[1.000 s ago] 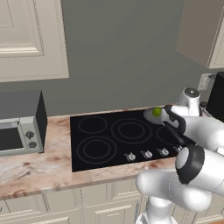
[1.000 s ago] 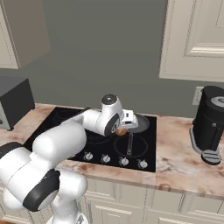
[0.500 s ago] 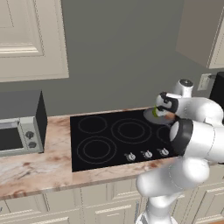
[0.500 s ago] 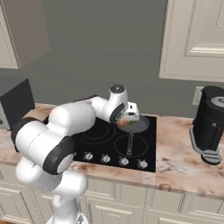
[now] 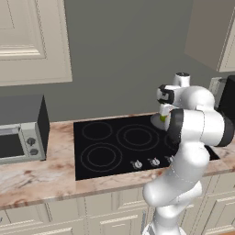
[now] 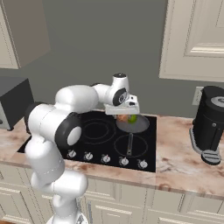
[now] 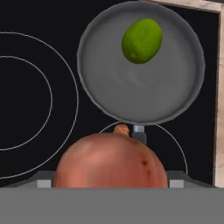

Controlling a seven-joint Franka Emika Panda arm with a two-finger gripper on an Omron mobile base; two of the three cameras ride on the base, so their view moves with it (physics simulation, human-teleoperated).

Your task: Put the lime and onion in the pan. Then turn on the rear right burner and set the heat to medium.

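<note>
The lime [image 7: 141, 40] lies in the pan [image 7: 109, 92], upper centre of the hand view. The onion [image 7: 111, 161] sits clamped in the gripper [image 6: 124, 110] at bottom centre, which has shifted slightly up and over the pan.

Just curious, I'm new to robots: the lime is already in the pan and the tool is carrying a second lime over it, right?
Not quite: the lime lies in the pan, but the tool carries the onion, not a second lime, as the hand view shows.
</note>
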